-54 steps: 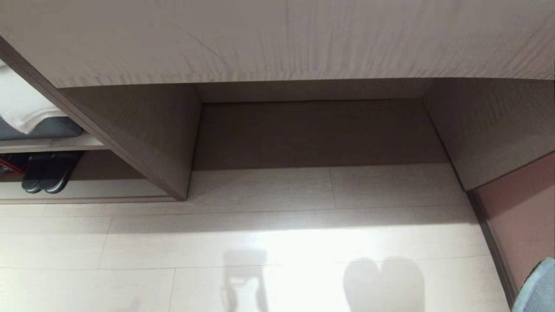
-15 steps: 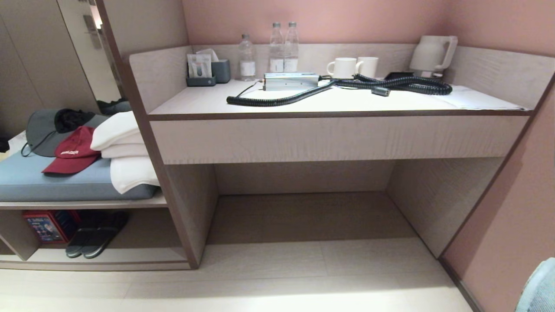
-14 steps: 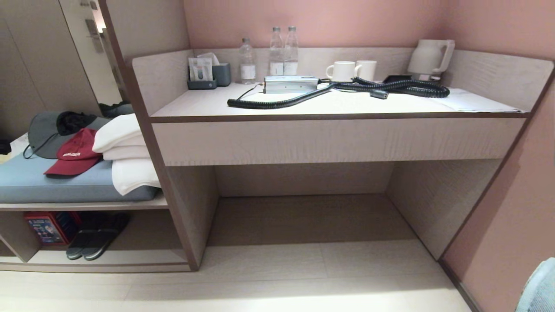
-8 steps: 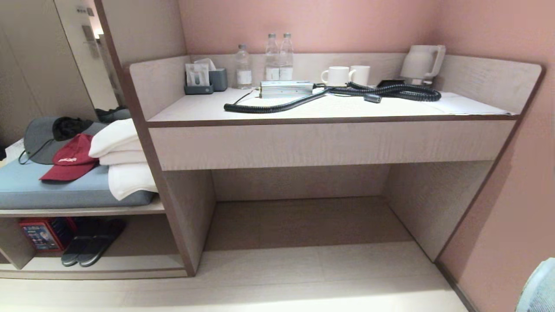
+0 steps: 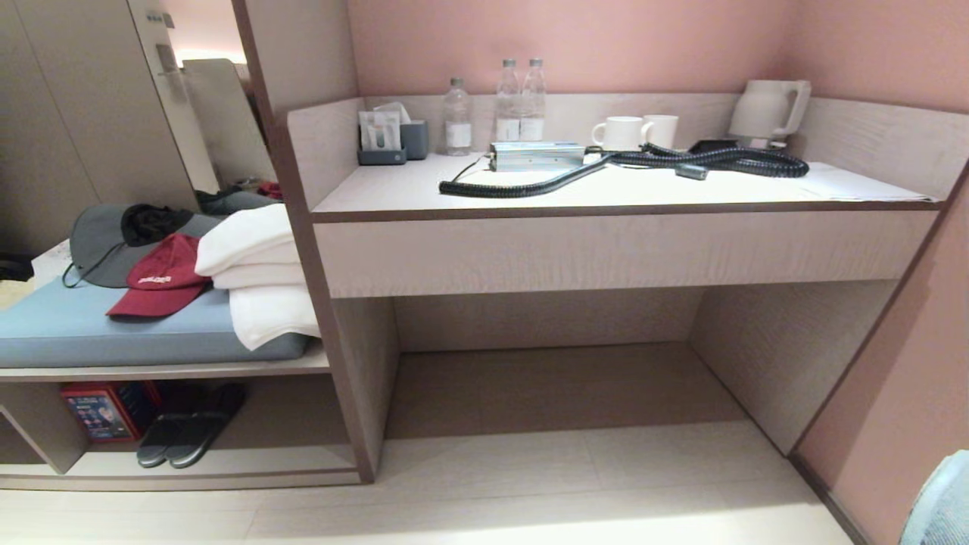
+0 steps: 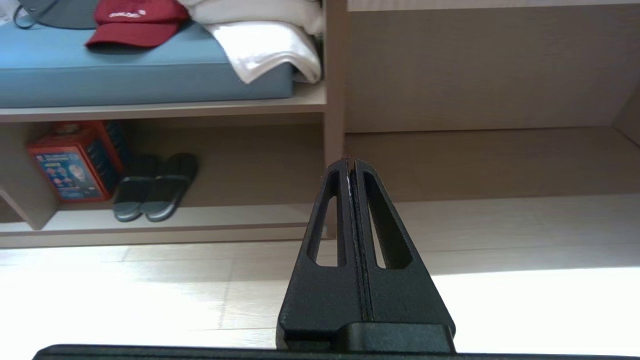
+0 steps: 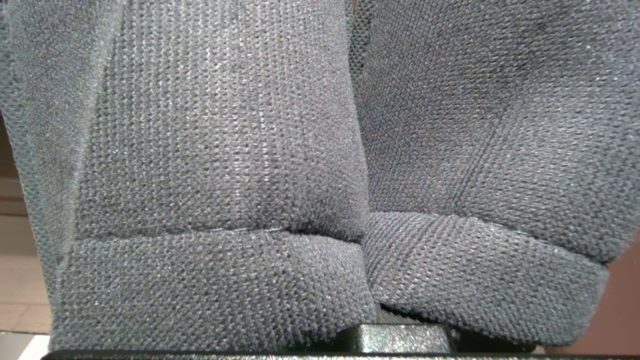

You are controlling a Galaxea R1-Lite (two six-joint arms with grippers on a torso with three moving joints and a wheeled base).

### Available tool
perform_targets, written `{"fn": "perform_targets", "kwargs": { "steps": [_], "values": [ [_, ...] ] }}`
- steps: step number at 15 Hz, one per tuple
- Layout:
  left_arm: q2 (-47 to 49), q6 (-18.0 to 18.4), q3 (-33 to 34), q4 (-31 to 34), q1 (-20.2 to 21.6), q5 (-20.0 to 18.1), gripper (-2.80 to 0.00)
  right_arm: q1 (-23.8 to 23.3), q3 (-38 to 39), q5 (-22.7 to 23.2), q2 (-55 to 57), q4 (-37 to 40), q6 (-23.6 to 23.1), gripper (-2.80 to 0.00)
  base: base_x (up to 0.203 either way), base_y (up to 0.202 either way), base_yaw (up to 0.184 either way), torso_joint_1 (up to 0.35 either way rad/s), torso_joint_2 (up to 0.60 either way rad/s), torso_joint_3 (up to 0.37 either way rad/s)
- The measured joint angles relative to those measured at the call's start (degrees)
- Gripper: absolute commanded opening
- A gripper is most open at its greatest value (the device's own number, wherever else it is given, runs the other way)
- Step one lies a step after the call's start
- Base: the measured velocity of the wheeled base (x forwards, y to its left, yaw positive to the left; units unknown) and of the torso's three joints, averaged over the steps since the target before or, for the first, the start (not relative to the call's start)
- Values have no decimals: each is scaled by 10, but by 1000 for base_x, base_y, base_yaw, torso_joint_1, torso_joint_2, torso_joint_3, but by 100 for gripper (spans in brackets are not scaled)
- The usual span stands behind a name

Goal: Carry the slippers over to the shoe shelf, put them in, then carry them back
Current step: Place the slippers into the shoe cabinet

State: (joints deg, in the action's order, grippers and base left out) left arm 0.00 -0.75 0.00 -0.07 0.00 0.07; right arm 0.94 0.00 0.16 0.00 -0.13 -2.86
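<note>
My right gripper is clamped on the pair of plain dark grey knitted-fabric slippers (image 7: pixel 320 165); its fingers are buried under the cloth, so I can't see them directly. The two slippers hang side by side, touching, and fill nearly the whole right wrist view. Only a sliver of pale floor shows past one edge.

Left gripper (image 6: pixel 351 167) is pressed closed, black fingers (image 6: pixel 334 225) meeting at the tips, holding nothing. It hangs over the pale tiled floor (image 6: pixel 150 280) and points at the upright divider panel (image 6: pixel 334 125) of the beige wood-grain unit.

Taking that divider panel (image 5: pixel 333 303) as reference in the head view: left of it is the long low shoe shelf (image 5: pixel 227 460) with its pale base plank. On that plank sits a darker pair of slide slippers (image 5: pixel 189 435), toes toward me, just beside a red printed box (image 5: pixel 102 410) further left. Above the shelf is a blue-grey cushion (image 5: pixel 76 333) carrying folded white towels (image 5: pixel 257 280) against the divider, a dark red cap (image 5: pixel 160 280) and a grey hat (image 5: pixel 106 242).

Right of the divider is a wide floor-level recess (image 5: pixel 553 386) under a beige countertop (image 5: pixel 606 189). On the counter: three clear plastic bottles (image 5: pixel 507 106), two white mugs (image 5: pixel 636 132), a pale kettle (image 5: pixel 764 110), a black corrugated hose (image 5: pixel 606 163) and a silver metal box (image 5: pixel 536 155).

Neither arm shows in the head view.
</note>
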Motion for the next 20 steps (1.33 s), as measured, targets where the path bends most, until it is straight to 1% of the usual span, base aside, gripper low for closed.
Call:
{"fn": "perform_targets", "kwargs": {
  "steps": [20],
  "values": [
    [0, -2, 0, 0, 0, 0, -280, 0, 0, 0, 0, 0, 3, -280, 0, 196, -2, 3, 2, 3]
  ]
}}
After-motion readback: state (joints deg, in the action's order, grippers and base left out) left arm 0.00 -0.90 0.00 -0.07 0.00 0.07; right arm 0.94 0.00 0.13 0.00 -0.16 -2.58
